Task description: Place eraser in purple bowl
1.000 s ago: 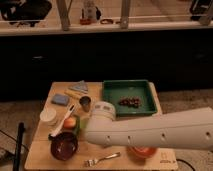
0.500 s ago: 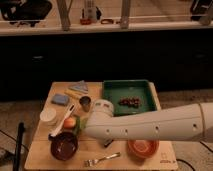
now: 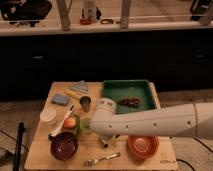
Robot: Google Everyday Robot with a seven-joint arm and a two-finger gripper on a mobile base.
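worktop [image 3: 122,164]: pale wood, matt.
purple bowl [image 3: 64,145]: glossy inside.
fork [image 3: 102,159]: metal.
tool [image 3: 106,142]: dark, just right of purple bowl.

We log a thick, smooth white tube arm [image 3: 160,122] with a row of small dark dots along its side. It ends in a rounded white cap directly above the dark gripper [image 3: 106,142], which hangs just beneath it.

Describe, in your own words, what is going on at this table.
A white robot arm reaches in from the right across a wooden table. Its gripper hangs low between the purple bowl and an orange bowl, near a fork. The purple bowl looks empty, so the eraser is not yet in it. Whether the gripper holds the eraser cannot be made out.
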